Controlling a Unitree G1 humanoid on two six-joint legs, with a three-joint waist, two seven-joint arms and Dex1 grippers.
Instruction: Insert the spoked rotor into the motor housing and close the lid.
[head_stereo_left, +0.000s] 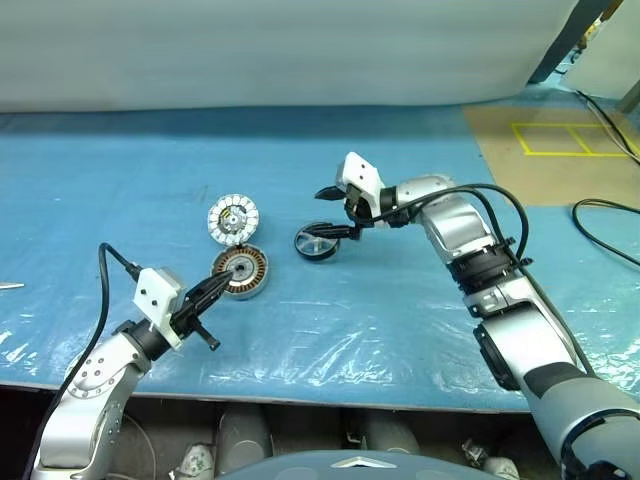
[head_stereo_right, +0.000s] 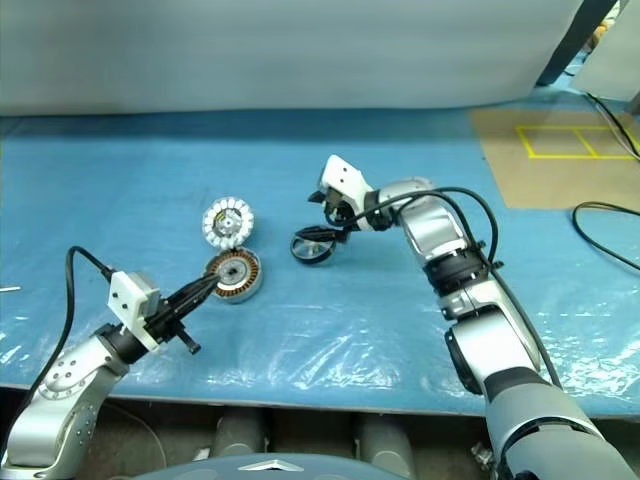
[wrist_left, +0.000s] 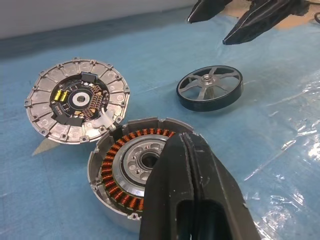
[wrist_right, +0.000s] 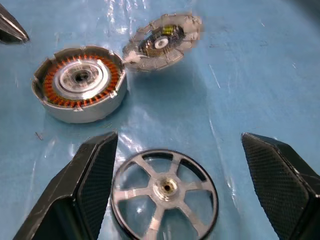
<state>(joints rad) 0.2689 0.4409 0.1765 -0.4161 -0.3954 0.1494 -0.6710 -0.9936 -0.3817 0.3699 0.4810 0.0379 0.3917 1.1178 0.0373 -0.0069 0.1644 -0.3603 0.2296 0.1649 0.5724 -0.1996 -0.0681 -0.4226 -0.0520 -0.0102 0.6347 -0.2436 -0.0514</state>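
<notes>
— On the blue plastic-covered table (head_stereo_left: 120, 180), what is happening with the small silver-grey spoked rotor with its dark rim (head_stereo_left: 317, 242)?

— It is lying flat, spokes up, directly beneath the right gripper (head_stereo_left: 338, 210), whose two black fingers are standing wide apart and grasping nothing. In the right wrist view the wheel is sitting between the two pads, so the coming move looks like a straight descent and squeeze across the rim. A round wheel offers no long axis to line up with.

— And the shallow grey metal motor housing with copper-brown windings (head_stereo_left: 241, 272)?

— It is sitting open, well to the rotor's left and a little nearer the robot. The left gripper (head_stereo_left: 222, 283) is hovering right at its near edge, fingers clenched together and empty.

— Which arm is nearer the rotor?

— The right, clearly.

— Anything in the way?

— The round lid (head_stereo_left: 233, 219), white segmented face and dark hub up, is resting just behind the housing, its edge apparently leaning on the rim. The carry path from rotor to housing looks open, though the left fingertips beside the cup might crowd the drop.
</notes>
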